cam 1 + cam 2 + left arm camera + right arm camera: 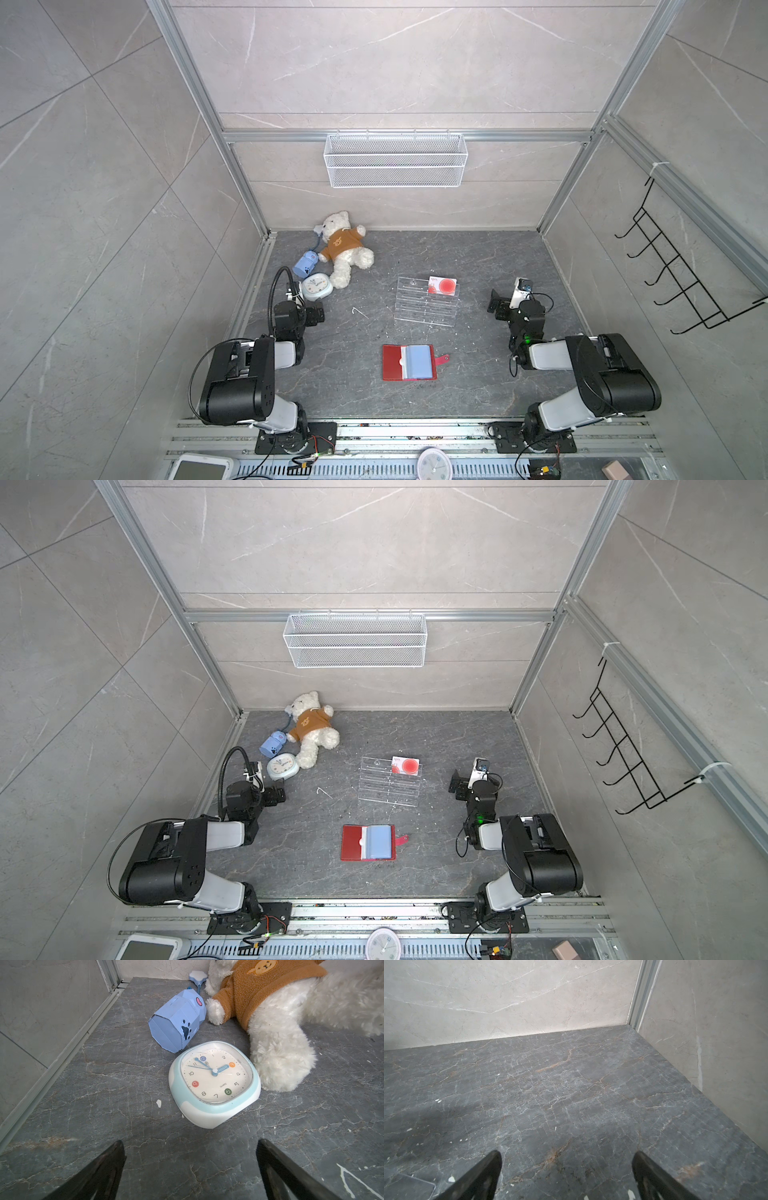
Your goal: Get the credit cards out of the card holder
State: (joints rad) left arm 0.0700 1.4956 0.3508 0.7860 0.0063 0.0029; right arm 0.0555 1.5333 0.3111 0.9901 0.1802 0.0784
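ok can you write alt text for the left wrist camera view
A blue and white alarm clock lies face up on the dark marbled table, just ahead of the open, empty left gripper. Beyond it a blue paper box lies on its side beside a white teddy bear in a brown sweater.

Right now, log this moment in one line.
left fingers open, near clock | right fingers open, over table | holder open, flat, untouched | one card in rack

The light is bright and even, shadows soft, edges bent by wide lenses.
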